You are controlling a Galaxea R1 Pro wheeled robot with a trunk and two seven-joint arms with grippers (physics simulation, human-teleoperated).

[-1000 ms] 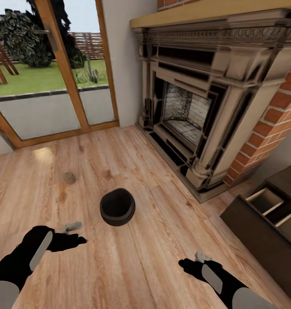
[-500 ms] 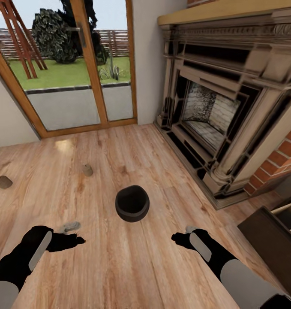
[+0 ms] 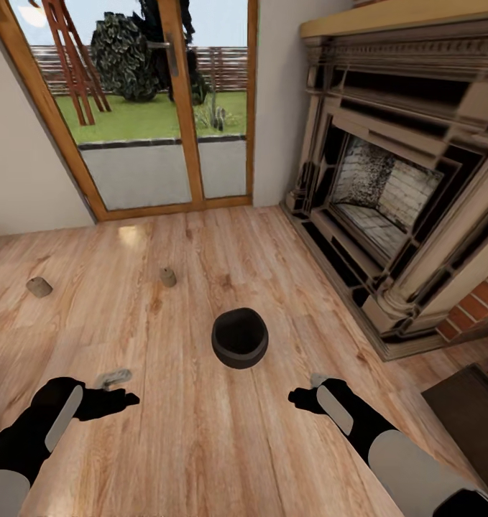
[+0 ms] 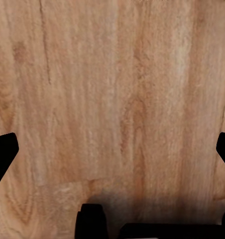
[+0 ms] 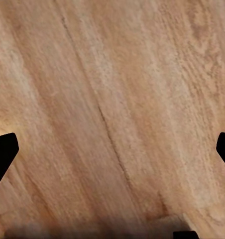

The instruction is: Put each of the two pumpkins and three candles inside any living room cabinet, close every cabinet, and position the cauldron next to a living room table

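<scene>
Now, from the head view, the whole room has slid rightward since a second ago: that is the robot turning left, not the things moving. The open drawers of the cabinet point(image 3: 468, 402) have gone off the edge and only a dark corner of it shows at the lower right, while a second candle point(image 3: 39, 286) has come into sight at the far left. To my eye the robot is swinging away from the cabinet to go after the pieces left on the floor.

Counting: one black cauldron point(image 3: 239, 337) sits upright on the floorboards point(image 3: 200, 445), midway between the two arms and a little ahead of them. Two candles lie on the floor, the far-left one and another point(image 3: 168, 276) beyond the cauldron toward the glass door point(image 3: 164, 108). One fireplace point(image 3: 387, 187) fills the right side.

The left gripper point(image 3: 118, 391) and right gripper point(image 3: 305, 393) hang low over bare boards. In the left wrist view, both fingers stand at the frame's edges, spread wide, with only wood between them. The right wrist view shows the same: fingers far apart, nothing held.
</scene>
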